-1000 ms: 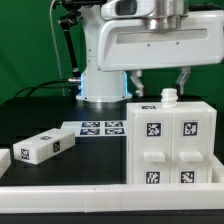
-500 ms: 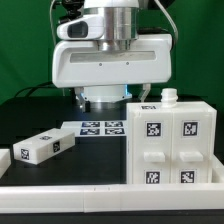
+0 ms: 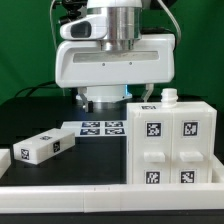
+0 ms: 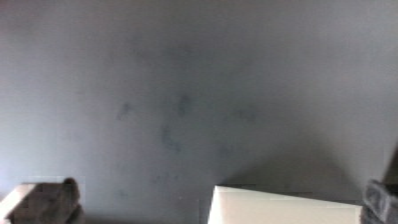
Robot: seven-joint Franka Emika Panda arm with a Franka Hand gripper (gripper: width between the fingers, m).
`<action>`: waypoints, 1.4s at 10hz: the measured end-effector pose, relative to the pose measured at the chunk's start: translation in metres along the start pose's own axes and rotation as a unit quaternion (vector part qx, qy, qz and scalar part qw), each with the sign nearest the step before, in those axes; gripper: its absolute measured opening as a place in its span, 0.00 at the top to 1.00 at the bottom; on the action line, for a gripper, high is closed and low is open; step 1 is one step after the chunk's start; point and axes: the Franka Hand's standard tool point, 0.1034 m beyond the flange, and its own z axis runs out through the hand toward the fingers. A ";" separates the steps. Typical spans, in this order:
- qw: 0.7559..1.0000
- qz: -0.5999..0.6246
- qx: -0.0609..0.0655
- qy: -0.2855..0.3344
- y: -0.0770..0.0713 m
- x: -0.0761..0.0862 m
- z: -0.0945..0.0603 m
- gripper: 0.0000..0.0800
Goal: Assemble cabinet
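Cabinet body point(image 3: 170, 140) stands upright at the near right on the black table point(image 3: 30, 112). To its left, apart from it, you see a loose white block point(image 3: 40, 147). Behind them lies the marker board point(image 3: 100, 128). Farthest hangs the arm point(image 3: 115, 60); its gripper point(image 4: 214, 203) has the jaws spread wide, grasping nothing.

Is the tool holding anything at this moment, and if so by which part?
Nothing seems held. In the wrist view the fingers of the tool stand wide apart, and the white part showing between them touches neither.
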 end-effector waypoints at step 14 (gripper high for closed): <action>0.980 0.200 0.005 -0.009 0.104 -0.057 0.028 0.00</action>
